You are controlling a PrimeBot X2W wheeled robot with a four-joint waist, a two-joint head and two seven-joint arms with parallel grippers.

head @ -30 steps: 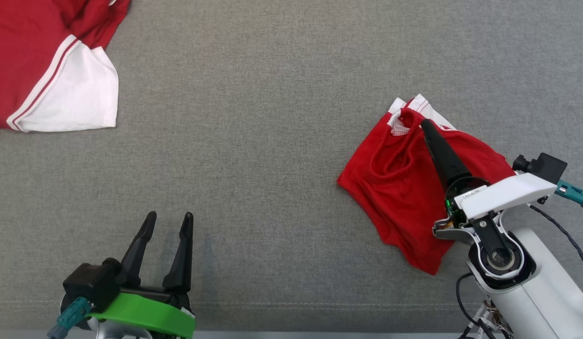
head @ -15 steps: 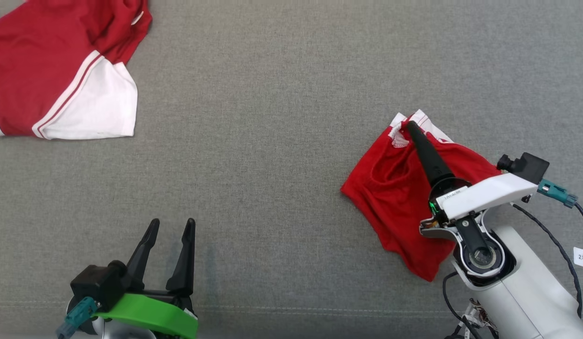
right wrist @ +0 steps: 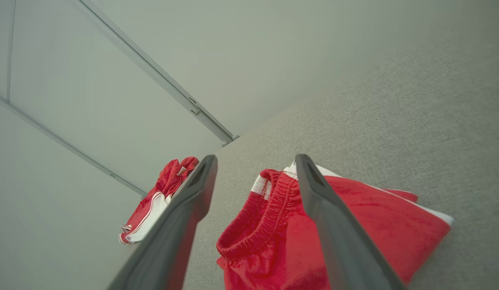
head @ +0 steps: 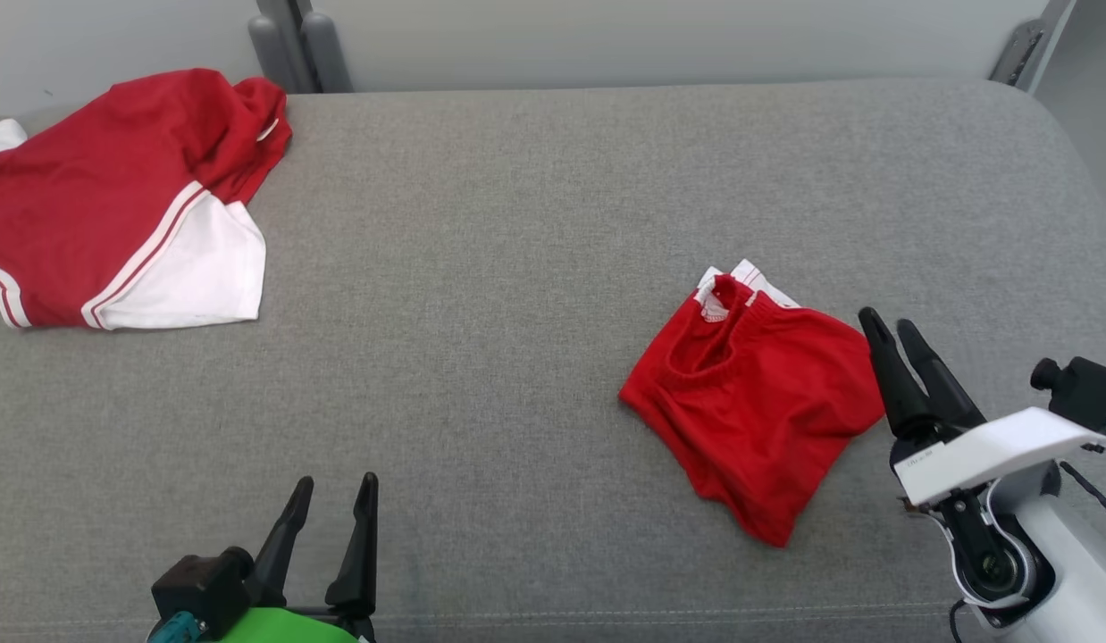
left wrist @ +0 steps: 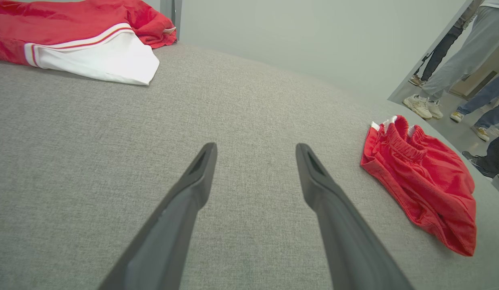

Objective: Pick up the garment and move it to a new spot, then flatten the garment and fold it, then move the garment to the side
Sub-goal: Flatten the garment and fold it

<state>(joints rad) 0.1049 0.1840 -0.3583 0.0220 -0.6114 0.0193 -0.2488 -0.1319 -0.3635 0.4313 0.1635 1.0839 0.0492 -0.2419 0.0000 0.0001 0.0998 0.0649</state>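
Observation:
The garment (head: pixel 749 402) is a pair of red shorts with white trim, lying folded in a compact bundle on the right part of the grey padded surface (head: pixel 517 268). Its elastic waistband faces the far side. My right gripper (head: pixel 885 321) stands open and empty just beside its right edge, fingers pointing away from me. In the right wrist view the garment (right wrist: pixel 298 241) lies under and beyond the spread fingers of the right gripper (right wrist: pixel 254 159). My left gripper (head: pixel 336 482) is open and empty at the near left edge. The left wrist view has the garment (left wrist: pixel 427 189) far to the right of the left gripper (left wrist: pixel 254 147).
A larger red and white garment (head: pixel 115 196) lies crumpled at the far left corner. A pale wall runs behind the surface. Beyond the right end, people's legs and shoes (left wrist: pixel 467 60) stand on the floor. The surface's right corner (head: pixel 1053 125) is rounded.
The head camera has tilted up, so the far edge and wall now show. My right gripper has drawn back off the garment to its right side; the garment stays put.

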